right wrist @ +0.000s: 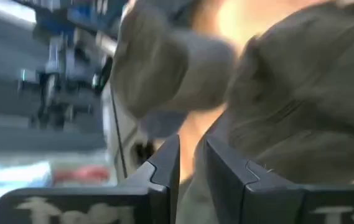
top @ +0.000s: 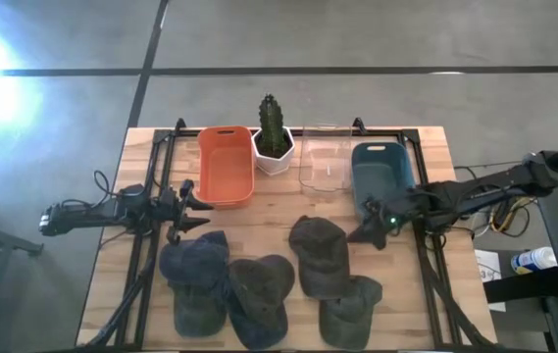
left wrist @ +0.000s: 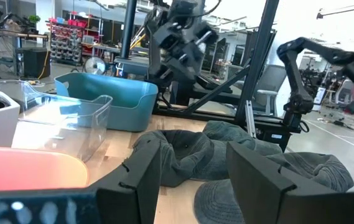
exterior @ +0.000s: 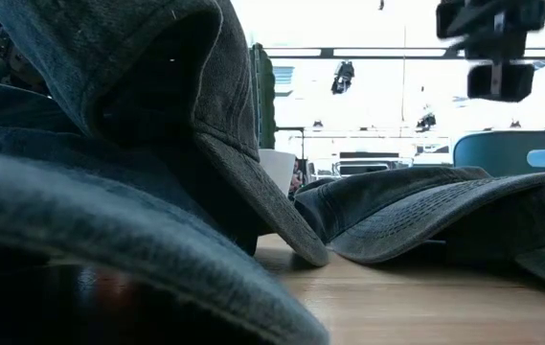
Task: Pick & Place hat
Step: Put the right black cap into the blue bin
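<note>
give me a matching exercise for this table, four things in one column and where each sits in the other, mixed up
Things:
1. orange plastic bin
2. small green cactus in a white pot
3. clear plastic container
4. blue plastic bin

Places, seen from above, along the table's far edge:
A. between the clear container and the right gripper
B. between the orange bin and the clear container
C. nearest the left gripper
D. between the cactus and the blue bin

Pairs: 1-C, 2-B, 3-D, 4-A
</note>
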